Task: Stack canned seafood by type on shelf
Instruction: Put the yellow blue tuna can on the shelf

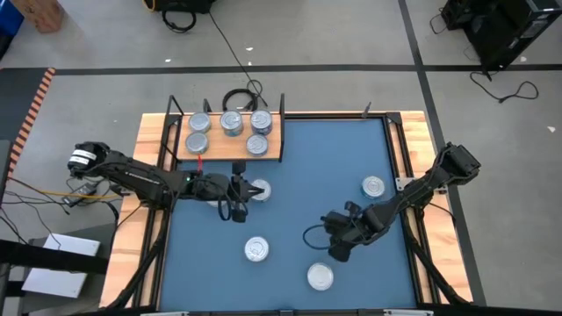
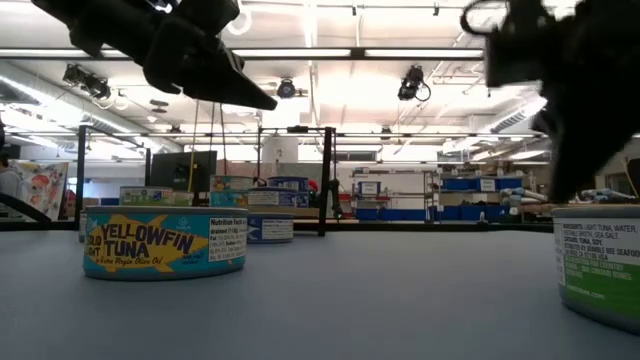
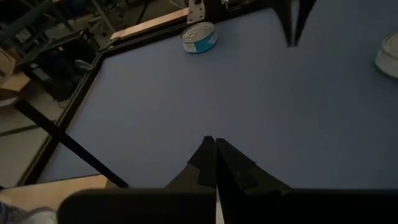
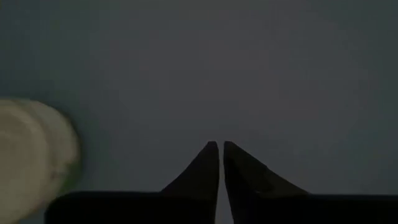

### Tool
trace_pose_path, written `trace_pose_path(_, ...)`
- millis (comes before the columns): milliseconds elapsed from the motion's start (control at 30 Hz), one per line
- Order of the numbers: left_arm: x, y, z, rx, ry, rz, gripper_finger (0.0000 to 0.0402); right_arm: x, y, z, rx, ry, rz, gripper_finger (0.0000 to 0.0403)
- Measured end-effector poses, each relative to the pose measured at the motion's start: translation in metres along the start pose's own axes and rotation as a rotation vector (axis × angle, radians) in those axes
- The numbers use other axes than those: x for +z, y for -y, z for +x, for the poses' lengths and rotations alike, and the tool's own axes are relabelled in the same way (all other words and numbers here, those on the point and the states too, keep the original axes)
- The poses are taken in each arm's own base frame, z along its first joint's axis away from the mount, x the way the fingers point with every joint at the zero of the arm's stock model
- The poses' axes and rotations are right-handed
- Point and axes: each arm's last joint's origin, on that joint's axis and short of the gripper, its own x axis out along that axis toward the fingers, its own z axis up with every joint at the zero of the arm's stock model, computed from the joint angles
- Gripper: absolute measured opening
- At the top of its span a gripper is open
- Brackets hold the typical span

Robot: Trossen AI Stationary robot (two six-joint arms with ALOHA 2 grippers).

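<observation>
Seen from overhead, two dark robot arms work above a blue mat (image 1: 299, 175) laid on a wooden worktop (image 1: 151, 140). The shelf (image 1: 268, 151), a light-brown board with thin black posts, sits at the mat's far left corner and carries five silver tins (image 1: 231, 124) set close together.

Five more tins lie loose on the mat, one of them partly hidden under the left arm. One tin (image 1: 259, 190) rests just in front of the shelf, right beside the left gripper (image 1: 239, 204). In that arm's wrist view, the left gripper's fingers (image 3: 205, 163) are pressed together with only a thin slit between them, holding nothing, poised above bare mat. A second tin (image 1: 374, 186) sits well to the right of the shelf, near the mat's right edge; a third tin (image 1: 256, 249) lies farther forward of the shelf; a fourth tin (image 1: 320, 277) lies nearest the front edge.

The right gripper (image 1: 338, 248) hangs just beside that fourth tin, on its shelf side. Its fingers (image 4: 208, 163) are likewise drawn nearly together and empty, with a pale tin at the edge of its wrist view.

From mat level, a blue-labelled yellowfin tuna can (image 2: 165, 241) stands upright in the foreground, and a green-labelled can (image 2: 597, 262) sits at the right.
</observation>
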Motion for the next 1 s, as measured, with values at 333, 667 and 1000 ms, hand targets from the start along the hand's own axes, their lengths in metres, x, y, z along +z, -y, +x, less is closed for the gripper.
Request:
trace_pose_path(333,0.002,0.011,-0.003,-0.044,0.006,-0.004,0.0001,-0.018,0.030,-0.006,-0.299,-0.222,0.127,0.0100)
trace_pose_path(667,-0.037,0.018,-0.007,-0.099,0.131,-0.098,0.0001,-0.012,0.061,-0.011,-0.499,-0.359,0.147,0.0136)
trace_pose_path(1000,-0.026,0.018,-0.010,-0.163,0.268,-0.064,0.0001,0.014,0.090,-0.003,-0.449,-0.465,0.104,0.0132)
